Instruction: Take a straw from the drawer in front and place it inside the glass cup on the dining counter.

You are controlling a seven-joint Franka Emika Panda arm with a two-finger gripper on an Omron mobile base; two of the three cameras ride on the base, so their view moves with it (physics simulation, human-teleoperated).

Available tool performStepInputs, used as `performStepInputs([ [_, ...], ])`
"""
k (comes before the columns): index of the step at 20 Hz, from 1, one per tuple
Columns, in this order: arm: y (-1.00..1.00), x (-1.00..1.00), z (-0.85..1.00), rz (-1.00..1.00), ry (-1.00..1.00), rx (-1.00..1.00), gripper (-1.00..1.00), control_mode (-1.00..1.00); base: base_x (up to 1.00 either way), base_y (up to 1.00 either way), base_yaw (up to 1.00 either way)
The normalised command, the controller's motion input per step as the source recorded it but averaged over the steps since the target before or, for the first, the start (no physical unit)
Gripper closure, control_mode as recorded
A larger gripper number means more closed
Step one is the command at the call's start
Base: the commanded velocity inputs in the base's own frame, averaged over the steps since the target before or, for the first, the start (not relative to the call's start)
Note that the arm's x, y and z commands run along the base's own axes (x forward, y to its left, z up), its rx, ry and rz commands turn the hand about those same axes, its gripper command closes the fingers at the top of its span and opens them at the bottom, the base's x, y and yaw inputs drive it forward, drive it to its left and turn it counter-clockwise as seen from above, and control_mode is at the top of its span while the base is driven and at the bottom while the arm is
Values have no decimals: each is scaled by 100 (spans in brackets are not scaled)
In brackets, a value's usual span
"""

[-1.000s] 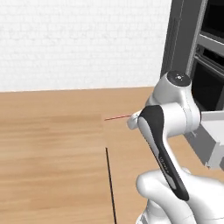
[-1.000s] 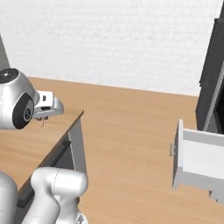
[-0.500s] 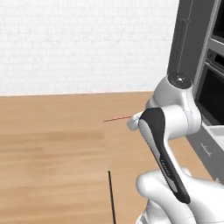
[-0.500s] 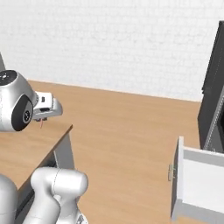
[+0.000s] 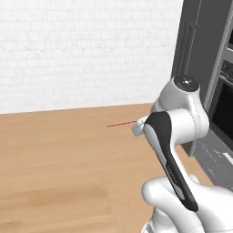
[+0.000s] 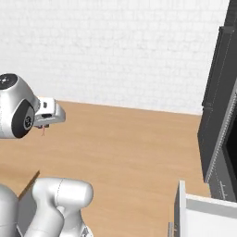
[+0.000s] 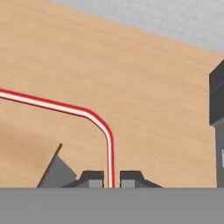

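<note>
My gripper (image 7: 111,179) is shut on the thin red straw (image 7: 107,131), which rises between the finger tips, bends and runs off to the left in the hand view. The same straw (image 5: 122,123) pokes out leftwards from my hand in the left base view, above the wooden floor. It also shows as a short red tip (image 6: 43,131) under the hand. The drawer (image 6: 203,217) stands open at the lower right, its white inside showing. The glass cup is out of view. A light-wood counter corner (image 6: 14,171) sits at lower left; I cannot tell whether it is the dining counter.
A tall dark cabinet block with an oven (image 5: 205,68) stands on the right, seen too as the dark cabinet (image 6: 217,115). A white brick wall (image 5: 82,50) closes the far side. Open wooden floor (image 6: 129,143) lies ahead.
Both base views have shifted: the camera has moved with the base. The drawer and the counter edge have slid towards the frame edges. The straw stays in my shut gripper.
</note>
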Motion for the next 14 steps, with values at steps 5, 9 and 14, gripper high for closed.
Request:
performStepInputs([
  [5, 0, 0, 0, 0, 0, 0, 100, 100, 100, -9, -21],
  [9, 0, 0, 0, 0, 0, 0, 100, 100, 100, 0, -18],
  [14, 0, 0, 0, 0, 0, 0, 100, 100, 100, 0, -11],
])
